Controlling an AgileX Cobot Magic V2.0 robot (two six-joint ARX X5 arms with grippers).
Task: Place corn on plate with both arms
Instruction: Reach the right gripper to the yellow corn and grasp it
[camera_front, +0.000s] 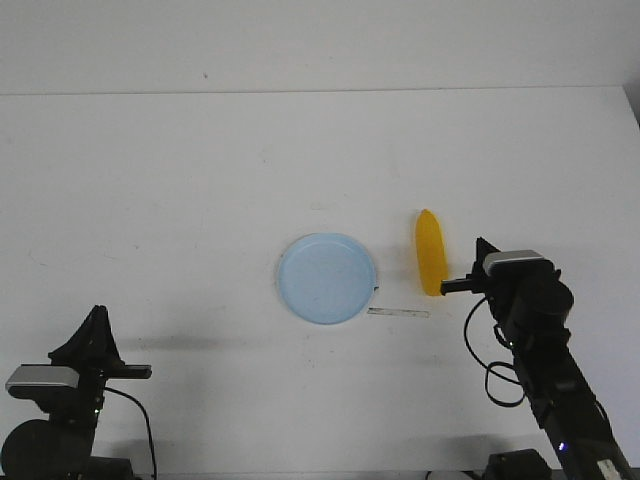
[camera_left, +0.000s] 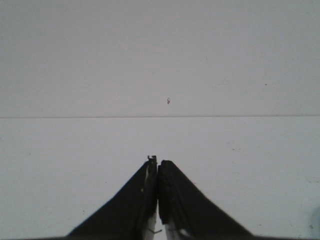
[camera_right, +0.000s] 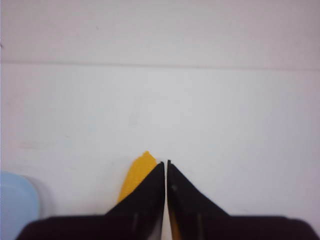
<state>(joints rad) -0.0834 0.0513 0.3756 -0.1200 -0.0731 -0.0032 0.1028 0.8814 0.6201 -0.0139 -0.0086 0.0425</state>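
Note:
The yellow corn (camera_front: 430, 252) lies on the white table just right of the pale blue plate (camera_front: 328, 278), its tapered end pointing away from me. My right gripper (camera_front: 479, 246) hovers close beside the corn's near right side, jaws shut and empty. In the right wrist view the shut gripper (camera_right: 165, 162) covers most of the corn (camera_right: 137, 177), and the plate's edge (camera_right: 15, 202) shows at the side. My left gripper (camera_front: 96, 314) is low at the near left, far from both. In the left wrist view it (camera_left: 157, 161) is shut and empty over bare table.
A thin pale strip (camera_front: 398, 313) lies on the table just in front of the plate and corn. The table's far edge (camera_front: 320, 92) meets a white wall. The right arm's black cable (camera_front: 490, 370) loops beside it.

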